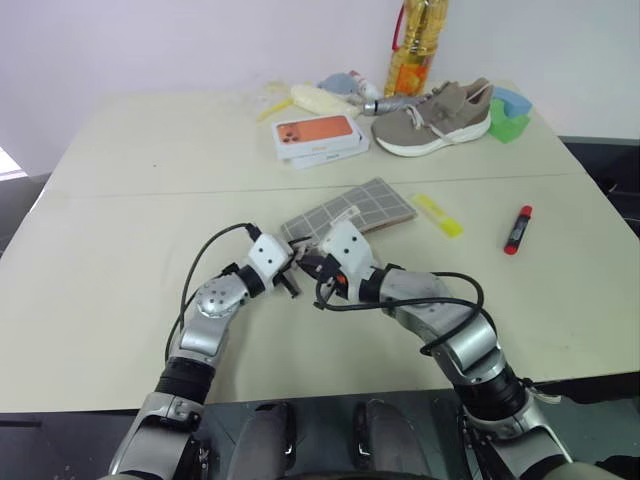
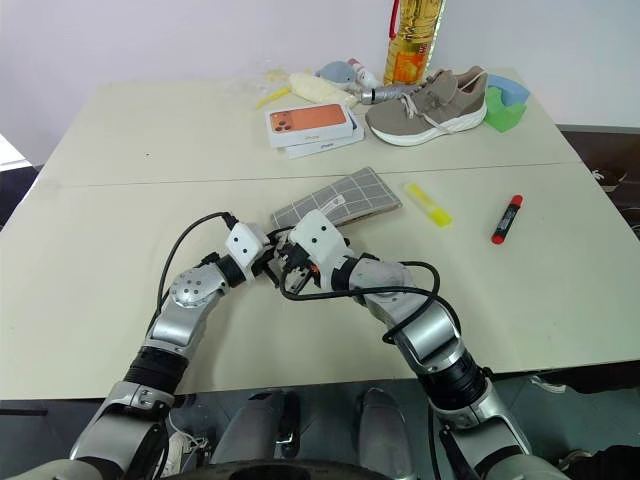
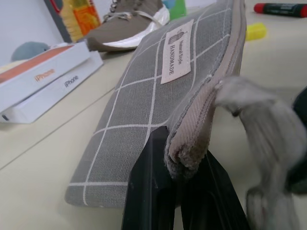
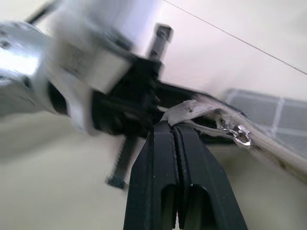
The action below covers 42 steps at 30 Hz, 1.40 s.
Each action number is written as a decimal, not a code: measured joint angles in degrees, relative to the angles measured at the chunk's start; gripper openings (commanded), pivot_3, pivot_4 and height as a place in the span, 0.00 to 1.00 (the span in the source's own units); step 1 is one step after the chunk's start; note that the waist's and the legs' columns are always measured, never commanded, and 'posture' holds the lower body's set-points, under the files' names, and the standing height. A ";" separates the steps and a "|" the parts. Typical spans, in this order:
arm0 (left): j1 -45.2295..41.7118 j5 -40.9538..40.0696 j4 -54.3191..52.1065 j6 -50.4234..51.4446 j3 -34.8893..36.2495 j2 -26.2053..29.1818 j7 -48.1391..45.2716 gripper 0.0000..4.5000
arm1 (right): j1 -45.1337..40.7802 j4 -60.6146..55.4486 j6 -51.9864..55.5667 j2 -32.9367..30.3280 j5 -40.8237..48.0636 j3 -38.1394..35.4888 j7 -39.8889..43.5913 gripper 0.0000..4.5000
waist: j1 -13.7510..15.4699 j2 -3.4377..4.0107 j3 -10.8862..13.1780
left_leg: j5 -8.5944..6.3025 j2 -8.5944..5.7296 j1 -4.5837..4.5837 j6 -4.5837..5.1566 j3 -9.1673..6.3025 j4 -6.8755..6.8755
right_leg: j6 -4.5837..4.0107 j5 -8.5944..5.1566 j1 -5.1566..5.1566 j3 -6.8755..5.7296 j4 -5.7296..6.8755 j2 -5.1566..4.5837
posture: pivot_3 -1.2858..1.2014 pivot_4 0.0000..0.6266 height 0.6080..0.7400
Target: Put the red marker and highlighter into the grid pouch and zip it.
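The grid pouch (image 1: 352,211), grey with a white grid and a small white label, lies flat at mid-table, its near corner raised a little. My left gripper (image 3: 180,149) is shut on that near corner's edge. My right gripper (image 4: 173,125) meets it there, shut on the grey zip pull loop (image 4: 201,111) with its small metal ring. The yellow highlighter (image 1: 438,215) lies just right of the pouch. Farther right lies the red marker (image 1: 518,229). Both pens rest on the table, apart from the pouch.
At the back stand stacked orange-faced phone boxes (image 1: 318,138), a beige shoe (image 1: 432,120), an oil bottle (image 1: 415,45), a green block (image 1: 510,118) and a pale yellow banana-like thing (image 1: 320,100). A seam crosses the table (image 1: 120,250) behind the pouch.
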 measured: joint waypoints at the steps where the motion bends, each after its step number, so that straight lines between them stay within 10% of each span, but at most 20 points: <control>1: -0.21 0.02 0.00 0.39 -0.03 -0.20 0.49 0.00 | -0.11 0.00 -0.21 0.00 -0.02 -0.06 0.12 0.01 | 0.00 0.00 0.00 | 0.00 0.00 0.00 0.00 0.00 0.00 | 0.00 0.00 0.00 0.00 0.00 0.00 | 0.52 0.24 1.00; 6: -1.71 0.26 -0.20 1.30 0.00 -0.48 2.84 0.00 | 0.11 -0.25 0.26 -0.58 1.28 -1.36 1.51 0.30 | -0.02 0.00 0.00 | 0.00 0.00 0.00 0.00 0.00 0.00 | 0.00 0.00 0.01 0.00 0.00 0.00 | 0.52 0.24 1.00; 11: -1.43 0.39 -1.44 1.52 0.63 3.43 2.90 0.00 | 3.51 -2.19 1.43 -7.41 1.16 -8.84 0.66 0.86 | 0.15 0.00 0.00 | 0.00 -0.02 -0.01 0.00 0.00 0.01 | 0.00 0.00 0.02 0.00 -0.02 -0.02 | 0.52 0.24 1.00; 20: -1.28 1.15 -1.77 1.91 2.13 6.08 4.71 0.00 | 2.11 14.04 2.74 -10.20 -0.53 -28.03 -8.85 0.86 | 0.11 0.00 0.00 | 0.00 -0.01 0.00 -0.01 0.04 0.01 | 0.00 0.00 0.01 0.01 -0.01 -0.02 | 0.52 0.24 1.00; 30: -0.14 2.39 -2.57 3.00 1.68 3.97 7.08 0.00 | -4.36 33.78 -2.36 -11.83 -0.23 -31.61 -7.93 0.86 | -0.01 0.00 0.00 | 0.01 -0.01 0.00 0.00 0.07 0.00 | 0.00 0.00 0.00 0.02 -0.01 -0.01 | 0.52 0.24 1.00; 37: 0.78 2.56 -3.76 3.43 1.66 3.97 7.08 0.00 | -4.03 33.84 -4.07 -11.75 1.65 -32.73 -5.39 0.20 | 0.00 0.00 0.00 | 0.01 0.01 0.00 0.00 0.07 0.00 | 0.00 0.00 0.00 0.03 -0.01 -0.01 | 0.52 0.24 1.00; 42: 0.87 2.33 -3.83 3.67 1.74 4.24 6.62 0.00 | 0.16 26.64 -7.49 -13.65 -0.93 -28.98 -4.48 0.18 | 0.13 0.01 0.01 | 0.01 0.01 -0.01 0.00 0.07 0.00 | 0.00 0.00 0.00 0.03 -0.02 -0.02 | 0.52 0.24 1.00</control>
